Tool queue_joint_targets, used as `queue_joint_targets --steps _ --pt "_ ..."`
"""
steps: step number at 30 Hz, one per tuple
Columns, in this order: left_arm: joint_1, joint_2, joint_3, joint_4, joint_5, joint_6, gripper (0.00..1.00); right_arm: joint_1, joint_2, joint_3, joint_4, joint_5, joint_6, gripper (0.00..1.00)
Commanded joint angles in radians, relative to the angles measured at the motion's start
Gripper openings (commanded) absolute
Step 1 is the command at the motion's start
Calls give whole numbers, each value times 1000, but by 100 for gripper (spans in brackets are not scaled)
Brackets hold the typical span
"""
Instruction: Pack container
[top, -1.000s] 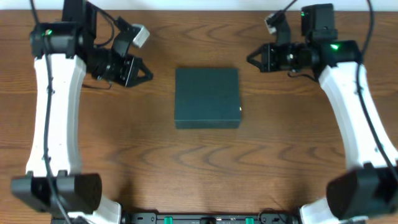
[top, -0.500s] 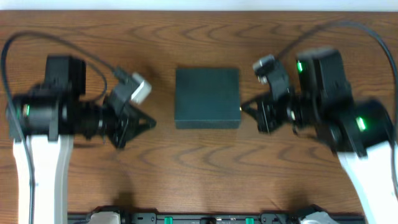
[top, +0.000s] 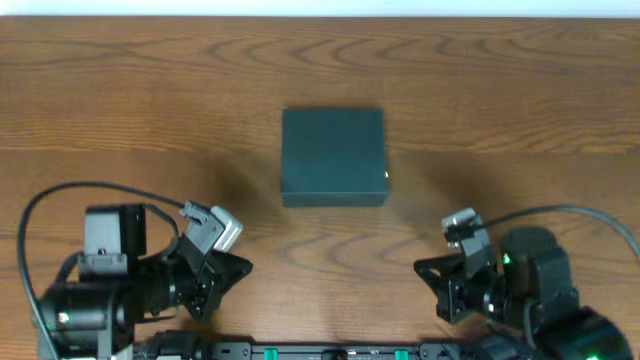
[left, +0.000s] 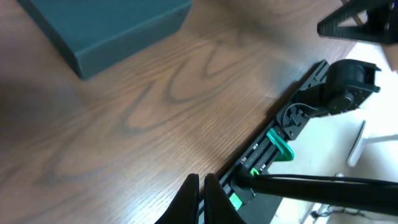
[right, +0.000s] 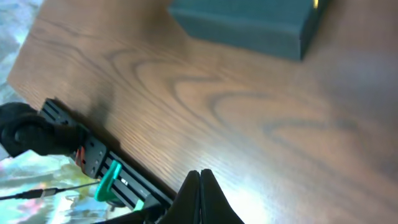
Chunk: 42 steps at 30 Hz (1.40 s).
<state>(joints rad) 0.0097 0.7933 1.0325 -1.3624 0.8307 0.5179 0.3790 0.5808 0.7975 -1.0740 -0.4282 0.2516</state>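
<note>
The container (top: 333, 157) is a dark teal square box with its lid closed, at the middle of the wooden table. It also shows at the top of the left wrist view (left: 106, 25) and the right wrist view (right: 249, 22). My left gripper (top: 243, 267) is shut and empty near the table's front edge, to the front left of the box; its fingers show in the left wrist view (left: 201, 184). My right gripper (top: 421, 267) is shut and empty near the front edge, to the front right of the box; its fingers show in the right wrist view (right: 199, 177). No snack packets are in view.
A black rail with green clamps (left: 280, 146) runs along the table's front edge, also seen in the right wrist view (right: 106, 177). The wooden table (top: 330, 60) shows bare wood behind and beside the box.
Both arms have pulled back from beside the box at the far side to the front edge of the table. The box has not moved. Both grippers stay shut.
</note>
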Motion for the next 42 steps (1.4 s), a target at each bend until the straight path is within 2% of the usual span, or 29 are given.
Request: queue_joint_targets --steps 1,2,3,4,5,6,7,10,28,33,36,42 --pt "3 -27 -74 33 -6 -79 6 7 -47 -72 26 5 95 2" --pt "3 -30 -90 44 -5 -86 6 7 -53 -90 35 6 105 1" --pt "3 -30 -102 55 -4 -97 6 7 -53 -101 40 6 112 18" --pt "3 -29 -112 64 -3 -107 6 7 -51 -114 47 6 115 55" --pt "3 -29 -118 67 -3 -115 18 7 -51 -126 54 6 117 99" --pt "3 -29 -121 67 -3 -116 90 7 -51 -138 58 6 127 99" --pt "3 -29 -121 67 -3 -116 95 7 -51 -150 61 6 150 99" --pt "3 -29 -121 60 -3 -127 95 6 -51 -172 65 7 224 99" --pt "3 -29 -121 59 -13 -129 95 7 -51 -181 60 6 223 99" --pt "3 -30 -121 66 -244 -129 95 7 -51 -181 60 6 223 99" --pt "3 -42 -121 160 -291 -130 95 7 -51 -181 60 6 223 99" --pt "3 -153 -180 488 -507 -131 95 7 -51 -181 60 6 223 99"
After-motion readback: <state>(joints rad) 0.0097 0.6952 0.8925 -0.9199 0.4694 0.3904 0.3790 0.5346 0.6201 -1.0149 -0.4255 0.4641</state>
